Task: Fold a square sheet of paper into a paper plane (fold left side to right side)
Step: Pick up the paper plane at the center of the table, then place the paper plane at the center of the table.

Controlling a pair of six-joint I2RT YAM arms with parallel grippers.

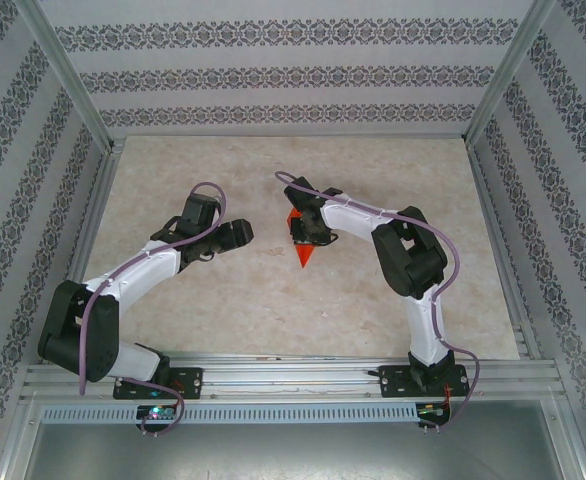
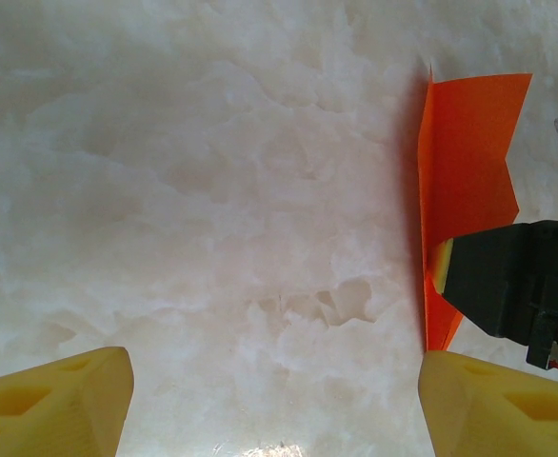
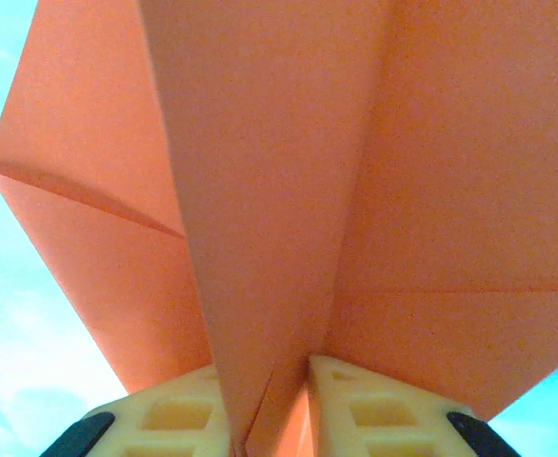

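Near the middle of the marbled beige tabletop (image 1: 223, 310), the left pincer (image 1: 238, 234) is gaping empty; the right pincer (image 1: 304, 238) is part open around the plane (image 1: 303, 258) at its centre fold, nose toward the near edge. Patterned walls (image 1: 273, 75) are enclosing the far edge.

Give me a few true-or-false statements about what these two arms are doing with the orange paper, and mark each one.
1. The right pincer is part open around the paper plane. True.
2. The left pincer grips the paper plane. False: it is open and holds nothing.
3. The paper plane is blue. False: it is bright orange.
4. From above, the paper plane's pointed end faces the arms' bases. True.
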